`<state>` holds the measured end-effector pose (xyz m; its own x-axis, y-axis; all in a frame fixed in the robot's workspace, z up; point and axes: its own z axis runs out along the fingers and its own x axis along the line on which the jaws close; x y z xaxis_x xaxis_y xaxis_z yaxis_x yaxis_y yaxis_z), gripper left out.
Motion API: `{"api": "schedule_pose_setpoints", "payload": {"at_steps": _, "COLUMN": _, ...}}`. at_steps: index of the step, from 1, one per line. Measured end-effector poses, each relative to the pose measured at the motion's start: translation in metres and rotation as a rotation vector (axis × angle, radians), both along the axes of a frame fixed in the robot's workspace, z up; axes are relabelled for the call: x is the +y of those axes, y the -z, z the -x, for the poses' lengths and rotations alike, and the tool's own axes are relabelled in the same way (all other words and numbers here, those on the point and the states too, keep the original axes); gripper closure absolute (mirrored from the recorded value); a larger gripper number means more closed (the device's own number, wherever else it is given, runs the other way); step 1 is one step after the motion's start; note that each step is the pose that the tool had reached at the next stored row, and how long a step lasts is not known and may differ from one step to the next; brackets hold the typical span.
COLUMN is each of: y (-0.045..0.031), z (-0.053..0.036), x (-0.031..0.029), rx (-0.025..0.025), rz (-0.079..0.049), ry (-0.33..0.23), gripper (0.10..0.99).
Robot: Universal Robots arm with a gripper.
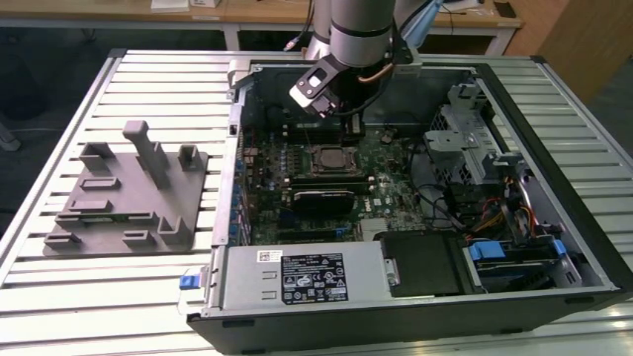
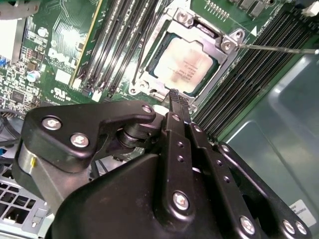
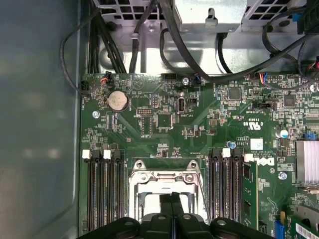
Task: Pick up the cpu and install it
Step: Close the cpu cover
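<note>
Second wrist view: cpu (image 2: 185, 63) framed by socket (image 2: 227, 45) (jaws together).

Printed label (image 1: 314, 280) on power supply (image 1: 247, 285)

The silvery square cpu (image 2: 187, 64) sits socketed on the green motherboard (image 2: 60, 35) inside the open black computer case (image 1: 396, 326). On the exterior view's left, the grey plastic posted tray (image 1: 118, 200) lies beside the case on the slatted metal table (image 1: 158, 74).

cpu (image 2: 187, 63): silvery-grey | motherboard (image 3: 164, 119): green | tool (image 2: 174, 96): black | tray (image 1: 118, 215): grey | table (image 1: 99, 297): pale, ribbed | case (image 1: 396, 330): black
</note>
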<state>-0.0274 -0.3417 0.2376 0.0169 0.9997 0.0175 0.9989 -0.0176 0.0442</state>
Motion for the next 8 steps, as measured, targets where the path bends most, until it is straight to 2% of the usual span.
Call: {"api": "schedule_pose_setpoints", "payload": {"at_steps": 8, "y": 0.0021, "z": 0.0048, "x": 0.0000, "rx": 0.0000, "rz": 0.000, "ry": 0.000, "gripper": 0.980}}
